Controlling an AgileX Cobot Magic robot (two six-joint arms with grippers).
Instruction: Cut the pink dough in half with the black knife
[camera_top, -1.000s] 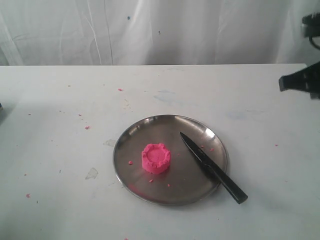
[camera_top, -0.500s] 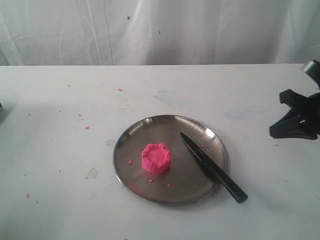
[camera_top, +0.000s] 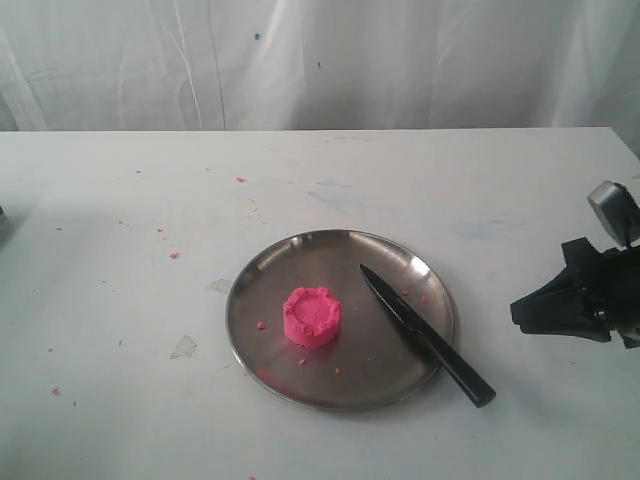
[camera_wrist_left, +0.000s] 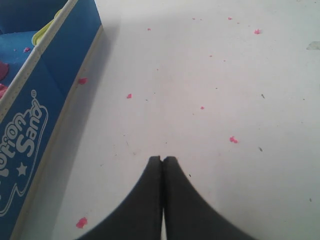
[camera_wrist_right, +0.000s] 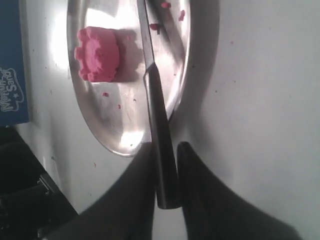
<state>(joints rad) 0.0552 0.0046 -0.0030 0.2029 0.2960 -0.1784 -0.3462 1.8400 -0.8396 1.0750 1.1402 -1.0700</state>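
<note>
Our right pincer (camera_top: 522, 310) hung low over the table, its fingers parted, well apart from the black knife (camera_top: 425, 333) and to its right in the exterior view. Through the wrist camera we saw the knife's handle lined up in the gap between the open fingers (camera_wrist_right: 137, 192), not gripped. The knife lay across the steel plate (camera_top: 270, 265), handle over the rim. The pink dough (camera_top: 312, 317) sat whole on the plate, just beside the blade. We judged nothing cut yet. Our left pincer (camera_wrist_left: 162, 160) was pressed together, empty.
</note>
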